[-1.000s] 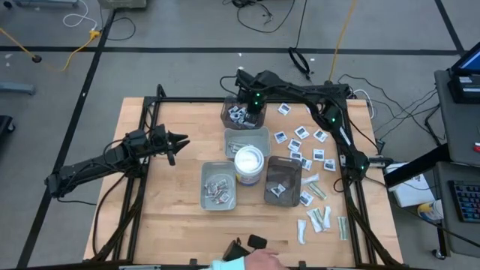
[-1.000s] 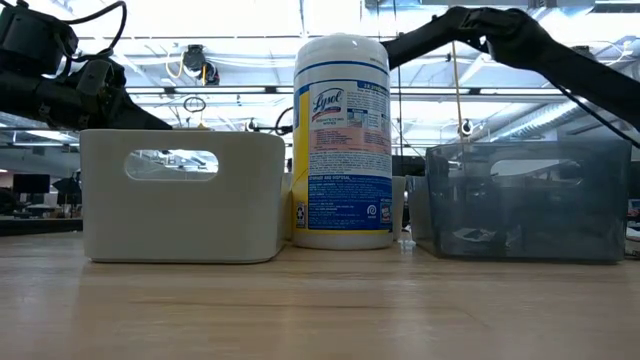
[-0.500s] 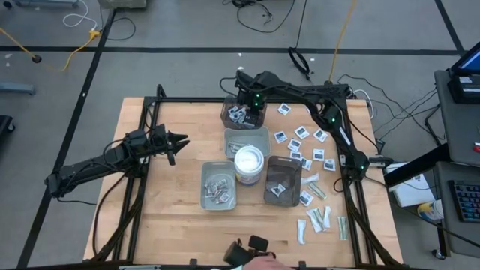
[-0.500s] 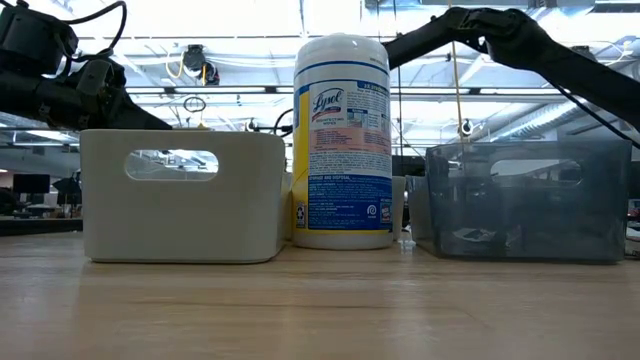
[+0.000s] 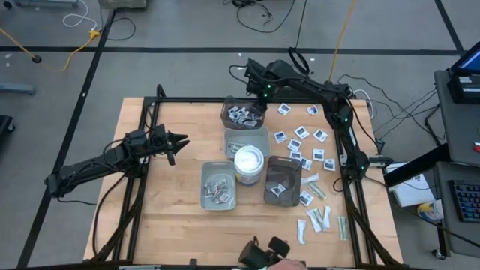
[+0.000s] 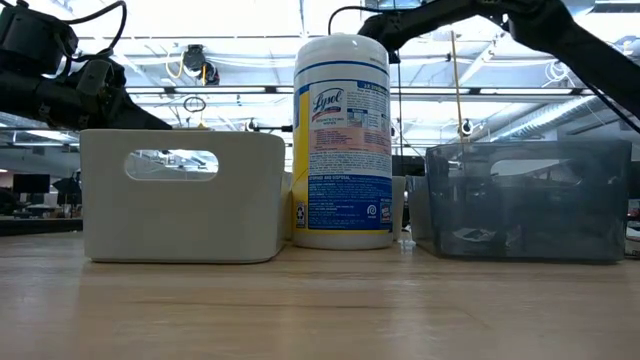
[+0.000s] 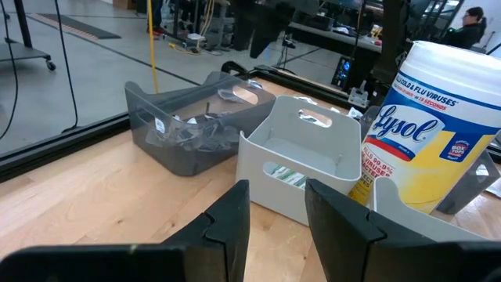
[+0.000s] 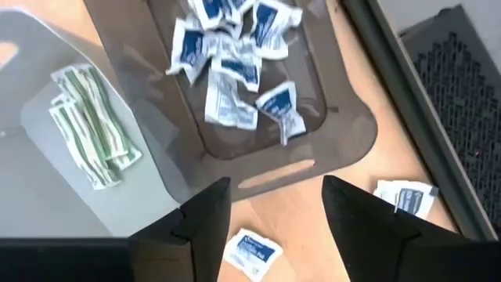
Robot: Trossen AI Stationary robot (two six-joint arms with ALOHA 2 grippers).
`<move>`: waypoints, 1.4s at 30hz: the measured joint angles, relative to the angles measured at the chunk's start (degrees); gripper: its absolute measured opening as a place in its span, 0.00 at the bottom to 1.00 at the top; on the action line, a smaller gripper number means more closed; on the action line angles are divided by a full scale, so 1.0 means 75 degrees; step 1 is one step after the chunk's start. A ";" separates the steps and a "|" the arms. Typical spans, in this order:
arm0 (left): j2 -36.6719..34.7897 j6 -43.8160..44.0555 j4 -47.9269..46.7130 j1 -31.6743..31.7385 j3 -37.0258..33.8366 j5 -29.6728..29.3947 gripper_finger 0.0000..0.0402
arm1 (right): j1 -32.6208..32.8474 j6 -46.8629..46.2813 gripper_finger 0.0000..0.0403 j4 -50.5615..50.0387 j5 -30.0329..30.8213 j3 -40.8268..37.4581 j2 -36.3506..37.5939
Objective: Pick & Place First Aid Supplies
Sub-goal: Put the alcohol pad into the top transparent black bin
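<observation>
Four trays sit on your wooden surface (image 5: 172, 202) around a round white tub (image 5: 249, 161): a dark translucent tray (image 5: 242, 113) at the far side, a grey tray (image 5: 247, 140) next to it, another grey tray (image 5: 218, 185) on the near left, and a second dark tray (image 5: 283, 181) on the near right.

Your right gripper (image 5: 251, 73) hangs above the right-hand edge of the far dark tray, its fingers spread apart and holding nothing. Your left gripper (image 5: 180, 142) waits over the surface's left side, well apart from the trays, fingers likewise parted and empty.

Your first aid supplies come in two kinds. Square white packets (image 8: 235, 70) with blue print lie heaped and crumpled in the far dark tray, and more of them (image 5: 300, 135) are scattered flat on the surface to the right of the trays. Narrow pale green-white strips (image 8: 90, 125) are stacked in the grey tray beside it, with further strips (image 5: 321, 217) loose near the surface's right front corner.
</observation>
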State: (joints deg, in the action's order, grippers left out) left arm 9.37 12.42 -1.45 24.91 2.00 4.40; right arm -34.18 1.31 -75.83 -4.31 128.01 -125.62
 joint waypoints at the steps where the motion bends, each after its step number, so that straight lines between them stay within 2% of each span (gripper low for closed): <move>1: 0.0000 -0.0003 0.0000 0.0000 0.0000 0.0000 0.32 | -0.0046 0.0021 0.48 -0.0083 0.0002 -0.0002 0.0000; 5: 0.0000 -0.0001 -0.0003 -0.0003 0.0000 0.0000 0.32 | -0.0459 0.0028 0.46 -0.0185 -0.0023 -0.0410 0.0251; 8: 0.0000 -0.0003 -0.0001 -0.0001 0.0000 0.0000 0.32 | -0.0847 -0.0014 0.45 -0.0002 0.0418 -0.0947 0.0649; 16: 0.0000 0.0000 0.0000 -0.0003 0.0000 0.0003 0.32 | -0.1966 -0.0482 0.45 0.0981 0.1191 -0.3304 0.1940; 25: 0.0000 -0.0001 0.0003 -0.0003 0.0000 0.0001 0.32 | -0.3305 -0.0612 0.43 0.2305 0.1348 -0.5719 0.3159; 33: 0.0000 -0.0002 0.0000 0.0000 0.0000 0.0002 0.32 | -0.3897 -0.0497 0.42 0.2453 0.1404 -0.6273 0.3391; 42: 0.0000 -0.0002 0.0000 -0.0003 0.0000 0.0002 0.32 | -0.3815 -0.0707 0.42 0.3938 0.1405 -0.7279 0.3392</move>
State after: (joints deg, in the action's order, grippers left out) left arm 9.37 12.41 -1.45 24.88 2.00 4.42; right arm -62.80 -3.99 -46.29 6.23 73.41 -100.18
